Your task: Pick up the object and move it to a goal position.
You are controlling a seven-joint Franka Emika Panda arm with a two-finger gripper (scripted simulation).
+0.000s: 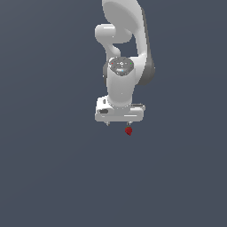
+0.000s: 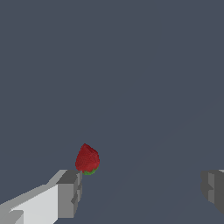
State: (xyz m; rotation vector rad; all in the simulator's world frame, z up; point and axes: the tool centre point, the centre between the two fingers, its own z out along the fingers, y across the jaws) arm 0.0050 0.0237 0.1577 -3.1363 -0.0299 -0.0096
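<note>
In the wrist view, the two grey fingers of the end effector (image 2: 140, 188) are seen nearest the camera, spread wide apart with nothing held between them; one finger (image 2: 70, 192) is shown with a white link behind it, and only the edge of the other appears at the far side of the frame. Just past the tip of that first finger, the object (image 2: 87, 159) is found: a small dark red, strawberry-like lump with a trace of green at its base. It is seen outside the gap between the fingers, close against the fingertip, though whether it is touched cannot be told. Beyond it, only a plain dark blue-grey surface (image 2: 131, 65) is shown. In the exterior view, the end effector (image 1: 118, 124) is seen pointing straight down below the white arm (image 1: 120, 84), with two short fingertips visible under the white hand. The object (image 1: 128, 131) is placed at about four o'clock from the midpoint of the fingers, directly under the fingertip on the exterior view's right. The arm is seen rising toward twelve o'clock, where it is cut off by the frame edge.
</note>
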